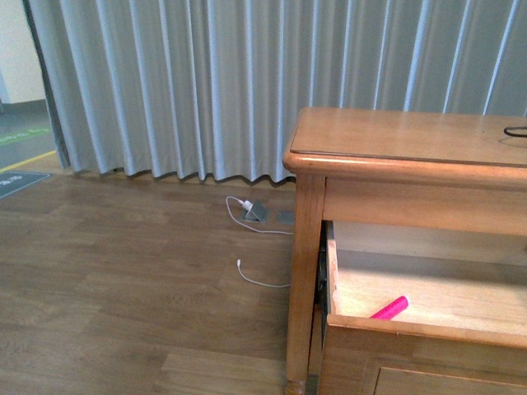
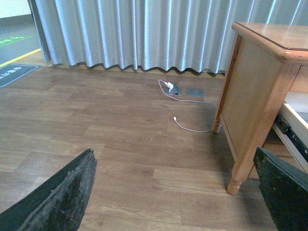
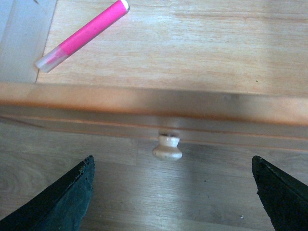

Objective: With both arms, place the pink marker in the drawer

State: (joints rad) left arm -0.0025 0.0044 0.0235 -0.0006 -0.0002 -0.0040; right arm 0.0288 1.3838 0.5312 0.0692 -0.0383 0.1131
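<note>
The pink marker (image 1: 389, 309) lies inside the pulled-out top drawer (image 1: 428, 329) of the wooden dresser, near its front left corner. From the right wrist view the marker (image 3: 84, 34) rests on the drawer's light wood floor (image 3: 192, 48), behind the front panel with its round pale knob (image 3: 167, 147). My right gripper (image 3: 173, 192) is open and empty, hovering in front of the knob above the floor. My left gripper (image 2: 175, 192) is also open and empty, over bare floorboards beside the dresser's leg (image 2: 240, 163). Only a bit of my right arm, its black cable, shows in the front view.
My right arm's black cable shows over the dresser top (image 1: 403, 136) at the right edge of the front view. A white charger and cable (image 1: 247, 210) lie on the wooden floor near a grey curtain (image 1: 247, 82). A floor mat (image 1: 20, 181) sits far left.
</note>
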